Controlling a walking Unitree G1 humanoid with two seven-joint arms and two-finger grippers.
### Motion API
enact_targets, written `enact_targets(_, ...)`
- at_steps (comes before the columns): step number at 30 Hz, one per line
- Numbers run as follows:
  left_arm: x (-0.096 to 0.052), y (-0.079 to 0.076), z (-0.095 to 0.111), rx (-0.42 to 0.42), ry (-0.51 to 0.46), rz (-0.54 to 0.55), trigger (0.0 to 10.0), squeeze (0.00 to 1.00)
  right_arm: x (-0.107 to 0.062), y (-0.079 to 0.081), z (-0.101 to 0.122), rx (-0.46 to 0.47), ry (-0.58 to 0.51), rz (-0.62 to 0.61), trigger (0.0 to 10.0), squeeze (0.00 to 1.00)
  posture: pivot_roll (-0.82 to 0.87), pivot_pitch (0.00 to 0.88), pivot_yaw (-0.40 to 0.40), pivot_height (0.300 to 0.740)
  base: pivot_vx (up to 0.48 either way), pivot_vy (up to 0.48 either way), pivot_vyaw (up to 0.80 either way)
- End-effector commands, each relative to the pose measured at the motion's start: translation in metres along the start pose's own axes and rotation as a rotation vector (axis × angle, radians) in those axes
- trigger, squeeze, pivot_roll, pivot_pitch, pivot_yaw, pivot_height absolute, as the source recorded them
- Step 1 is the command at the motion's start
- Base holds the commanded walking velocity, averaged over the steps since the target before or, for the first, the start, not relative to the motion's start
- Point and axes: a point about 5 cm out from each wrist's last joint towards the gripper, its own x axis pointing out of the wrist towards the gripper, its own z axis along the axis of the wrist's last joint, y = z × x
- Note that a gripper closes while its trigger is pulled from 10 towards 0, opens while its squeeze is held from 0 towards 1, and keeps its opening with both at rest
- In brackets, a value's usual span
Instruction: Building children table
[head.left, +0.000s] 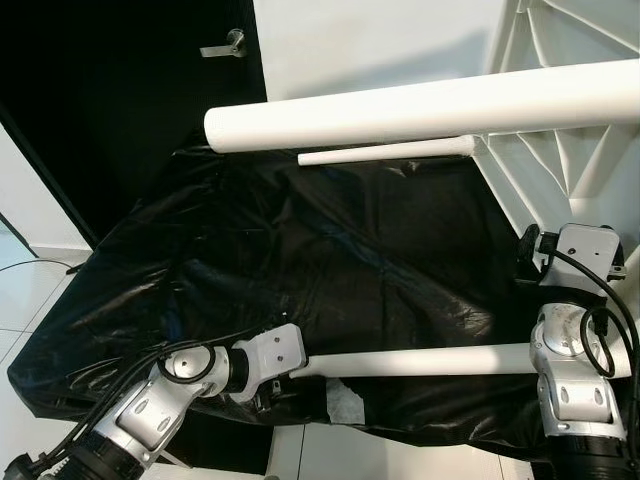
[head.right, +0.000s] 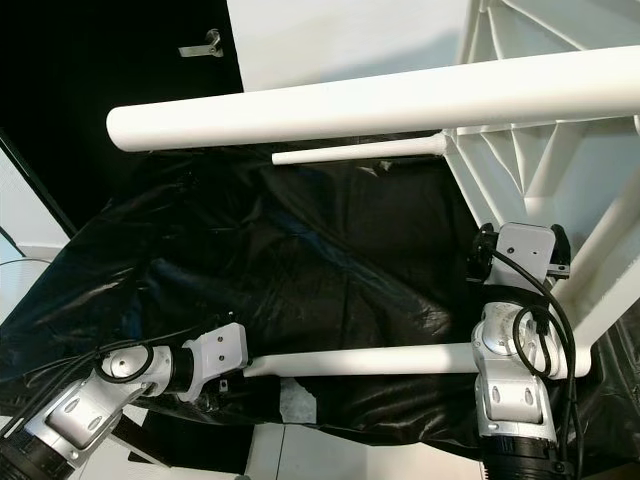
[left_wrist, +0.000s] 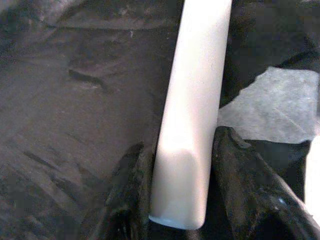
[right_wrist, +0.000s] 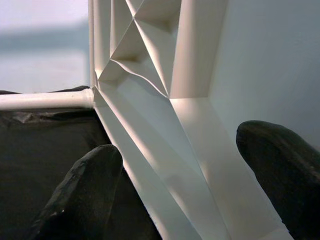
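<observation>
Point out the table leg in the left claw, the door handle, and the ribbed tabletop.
table leg (left_wrist: 192, 130): left wrist view, on the flat side near its held end.
door handle (head.left: 224, 45): left eye view, on the lever.
ribbed tabletop (right_wrist: 150, 60): right wrist view, on the underside ribs.

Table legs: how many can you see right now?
3. A thick leg crosses the top, nearest the camera. A thin-looking far leg sits just below it. The lower leg is held by the left gripper. A fourth may be hidden.
</observation>
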Motion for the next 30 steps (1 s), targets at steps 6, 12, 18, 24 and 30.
enact_targets(6,-0.011,0.024,-0.008,0.004,0.054,0.119,10.0,0.00,0.006,0.011,0.000,0.075,0.018,0.092,10.0,0.00,-0.02,0.000,0.036,0.740,0.000,0.000,0.00)
enact_targets(12,-0.025,0.034,-0.010,-0.005,0.069,0.175,10.0,0.00,0.018,0.031,0.016,0.109,-0.042,0.245,10.0,0.00,0.00,0.000,0.027,0.740,0.000,0.000,0.00)
enact_targets(18,-0.047,0.039,-0.011,-0.007,0.061,0.211,10.0,0.00,0.020,0.046,0.026,0.145,-0.078,0.360,10.0,0.00,0.02,0.000,0.009,0.740,0.000,0.000,0.00)
enact_targets(24,-0.057,0.030,-0.011,-0.031,0.038,0.170,10.0,0.00,0.017,0.051,0.023,0.153,-0.068,0.394,10.0,0.00,0.03,0.000,0.001,0.740,0.000,0.000,0.00)
enact_targets(30,-0.053,0.019,-0.014,-0.043,0.045,0.117,10.0,0.00,0.016,0.051,0.019,0.146,-0.054,0.403,10.0,0.00,0.03,0.003,0.004,0.740,0.000,0.000,0.00)
